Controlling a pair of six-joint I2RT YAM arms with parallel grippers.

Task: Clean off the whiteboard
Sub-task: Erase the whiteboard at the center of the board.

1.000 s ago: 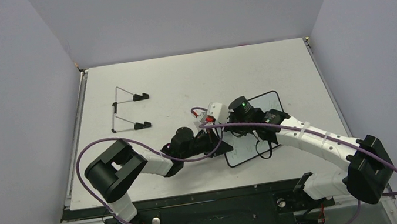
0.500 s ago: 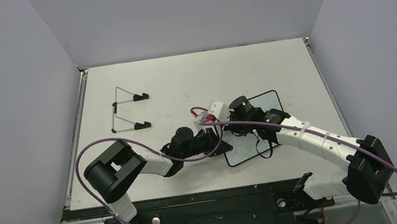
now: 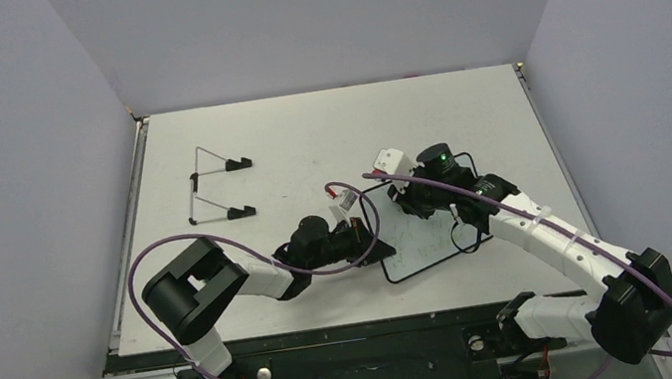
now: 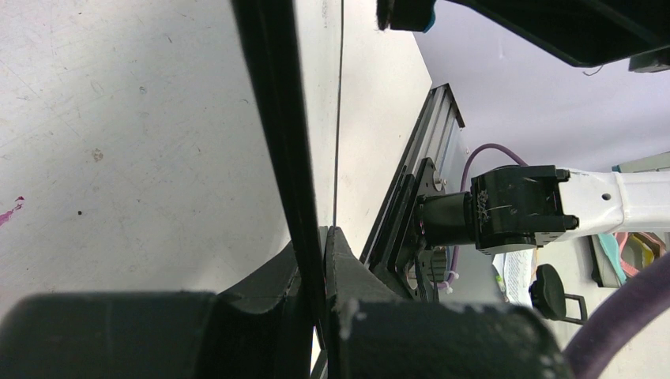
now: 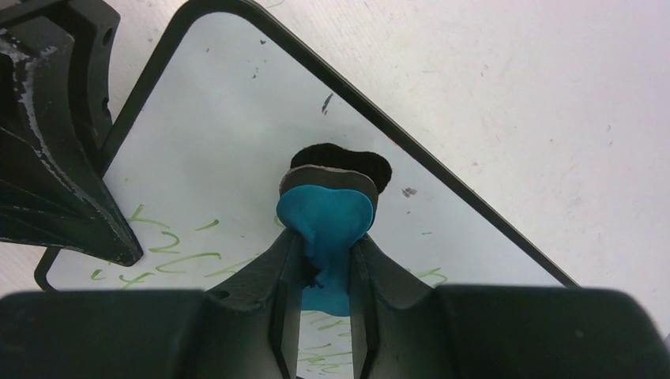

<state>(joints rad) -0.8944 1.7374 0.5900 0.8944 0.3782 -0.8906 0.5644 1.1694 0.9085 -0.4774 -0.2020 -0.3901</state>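
Observation:
The whiteboard [image 3: 427, 238] lies angled on the table right of centre, white with a black rim and green handwriting [image 5: 182, 257] on its near part. My left gripper [image 3: 377, 245] is shut on its left edge; in the left wrist view the black rim [image 4: 270, 110] runs edge-on between the jaws of the left gripper [image 4: 316, 257]. My right gripper [image 5: 325, 241] is shut on a blue eraser [image 5: 326, 215], whose black felt is over the board face [image 5: 237, 118] near the far rim. From above, the right gripper [image 3: 411, 200] hovers over the board's far left part.
A thin wire stand [image 3: 216, 183] with black feet lies at the table's far left. The left arm's finger [image 5: 55, 181] sits close to the eraser's left. Purple cables loop over both arms. Walls enclose the table on three sides.
The right arm has turned and moved slightly to the right and back over the board with the eraser, uncovering more of the board's face. The left arm holds the board as before.

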